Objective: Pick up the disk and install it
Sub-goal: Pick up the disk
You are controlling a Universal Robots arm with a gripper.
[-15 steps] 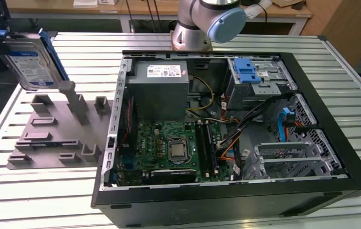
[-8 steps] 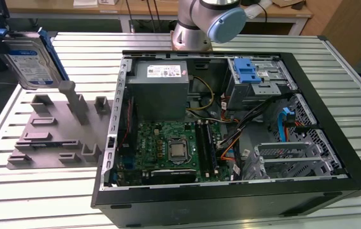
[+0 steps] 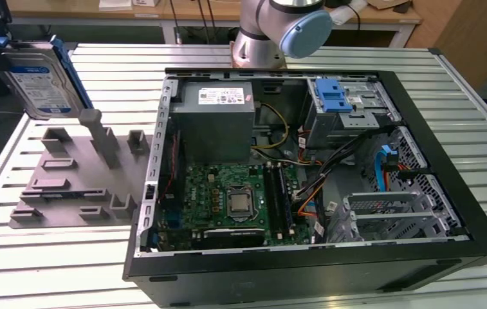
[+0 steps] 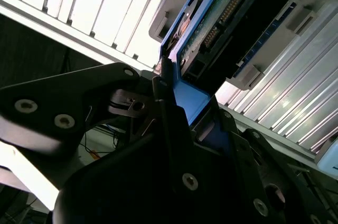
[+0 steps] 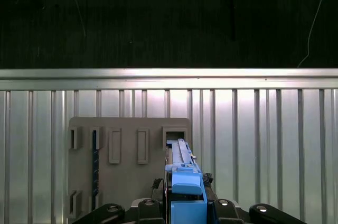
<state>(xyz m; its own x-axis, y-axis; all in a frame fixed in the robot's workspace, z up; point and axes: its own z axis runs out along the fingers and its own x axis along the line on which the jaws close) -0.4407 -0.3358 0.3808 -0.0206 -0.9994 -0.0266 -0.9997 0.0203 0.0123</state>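
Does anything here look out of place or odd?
Only the disk: it hangs tilted in the air, clamped in the robot's hand, above the table by the grey holder. The computer case lies open, but nothing looks spilled or damaged.

One disk, one gripper and one robot arm are in view. There is one slatted metal table, one open computer case and one grey holder plate. In the first wrist view the plate has at least five pockets, and their full count cannot be told. Inside the case the exterior view shows one power supply, one motherboard, one processor socket, one drive cage with one blue latch, and one blue cable among several other wires. One wooden bench stands behind.
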